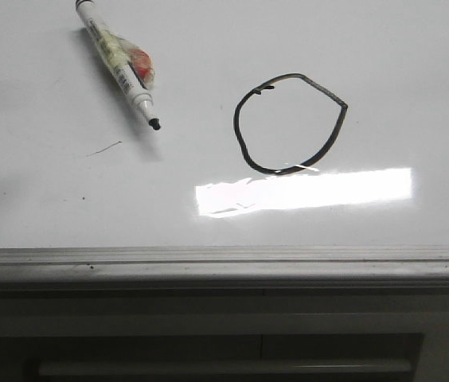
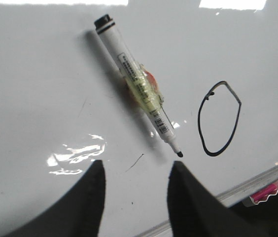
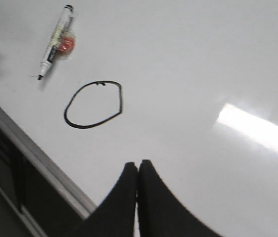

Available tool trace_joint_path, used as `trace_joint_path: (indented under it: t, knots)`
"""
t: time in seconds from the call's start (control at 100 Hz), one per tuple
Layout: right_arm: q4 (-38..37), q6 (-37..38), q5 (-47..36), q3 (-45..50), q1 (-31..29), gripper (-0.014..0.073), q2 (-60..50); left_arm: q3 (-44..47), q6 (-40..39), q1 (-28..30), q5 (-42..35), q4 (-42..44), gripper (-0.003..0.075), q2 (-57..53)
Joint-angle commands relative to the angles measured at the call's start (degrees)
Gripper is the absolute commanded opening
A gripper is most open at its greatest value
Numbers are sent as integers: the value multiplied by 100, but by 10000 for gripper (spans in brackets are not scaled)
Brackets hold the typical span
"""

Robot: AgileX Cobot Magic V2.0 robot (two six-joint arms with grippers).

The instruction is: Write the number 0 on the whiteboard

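The number 0 (image 1: 290,124) is a black marker loop on the whiteboard (image 1: 400,64), rounded on the left with an angular corner at the upper right. It also shows in the left wrist view (image 2: 220,118) and the right wrist view (image 3: 94,104). A white marker pen (image 1: 118,65) lies uncapped on the board at the upper left, tip toward the loop, with yellowish tape and a red bit on its barrel. My left gripper (image 2: 135,165) is open and empty, just short of the pen's tip (image 2: 179,154). My right gripper (image 3: 138,165) is shut and empty above bare board. Only a blurred bit of my left gripper shows in the front view, at the upper left corner.
A short faint stray stroke (image 1: 103,149) lies below the pen. A bright light strip (image 1: 304,191) reflects under the loop. The grey metal edge rail (image 1: 224,263) runs along the board's near side. A pink object (image 2: 267,191) lies beyond the rail in the left wrist view.
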Motion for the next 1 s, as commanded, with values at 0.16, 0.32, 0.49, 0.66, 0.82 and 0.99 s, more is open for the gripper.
trace_joint_path:
  t: [0.16,0.32,0.49,0.66,0.82,0.99]
  knots:
    - [-527,60,-151,519,-47,-57,-878,523,346,2,-410,216,-20,-1332]
    - [-467,60,-117,519,-47,-57,-765,698,346,2,-395,215,-20,-1467]
    - [-467,60,-49,519,-47,-57,-768,758,346,2,-384,226,-20,-1442]
    - [-467,60,-49,519,-47,-57,-768,758,346,2,-384,226,-20,-1442]
    - [-467,60,-49,519,-47,-57,-768,775,346,2,-527,243,-20,-1442]
    - [-467,60,-49,519,-47,-57,-768,994,664,27,-1208,805,-20,-1617]
